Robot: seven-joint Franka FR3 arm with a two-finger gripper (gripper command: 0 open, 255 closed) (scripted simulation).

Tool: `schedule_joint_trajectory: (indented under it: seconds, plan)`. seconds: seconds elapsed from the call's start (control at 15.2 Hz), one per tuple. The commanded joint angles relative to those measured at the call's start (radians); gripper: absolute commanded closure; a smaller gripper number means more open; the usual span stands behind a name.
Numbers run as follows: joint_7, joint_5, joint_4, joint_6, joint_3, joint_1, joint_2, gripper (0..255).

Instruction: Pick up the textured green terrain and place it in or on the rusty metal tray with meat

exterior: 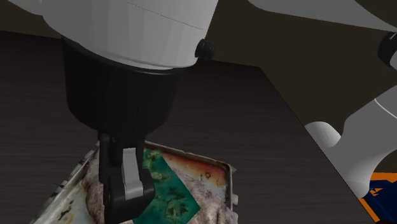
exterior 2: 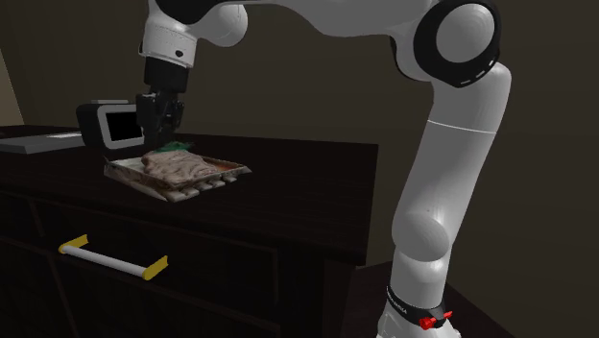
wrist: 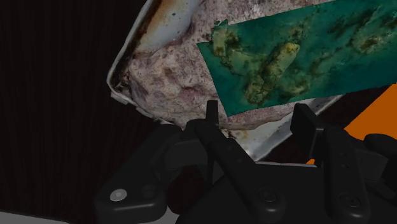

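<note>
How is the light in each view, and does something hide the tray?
Shoulder view: dim; the gripper stands in front of the tray and hides part of it, while the green terrain shows bright. Second exterior view: dark overall, with the white arm the brightest thing. Wrist view: terrain and meat are well lit, the table almost black.

The flat, mottled teal-green terrain slab (exterior: 167,191) is lying across the lumpy pinkish meat (wrist: 165,76), which is filling the rust-stained pale metal tray (exterior: 219,167).
</note>
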Motion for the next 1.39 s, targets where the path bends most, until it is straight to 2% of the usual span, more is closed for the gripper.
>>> schedule_joint_trajectory:
  seconds: [0.0,0.2,0.26,0.59,0.86,1.32]
  plan:
    - [-0.001,0.001,-0.005,0.003,0.000,0.000,0.000,255]
    - [-0.001,0.001,-0.005,0.003,0.000,0.000,0.000,255]
    - [-0.002,0.001,-0.007,0.003,-0.001,0.000,-0.002,0]
    - [-0.001,0.001,-0.005,0.003,0.000,0.000,0.000,0]
    - [0.002,-0.001,0.120,-0.124,-0.014,-0.008,0.000,0]
    - [0.002,-0.001,0.120,-0.124,-0.014,-0.008,0.000,0]
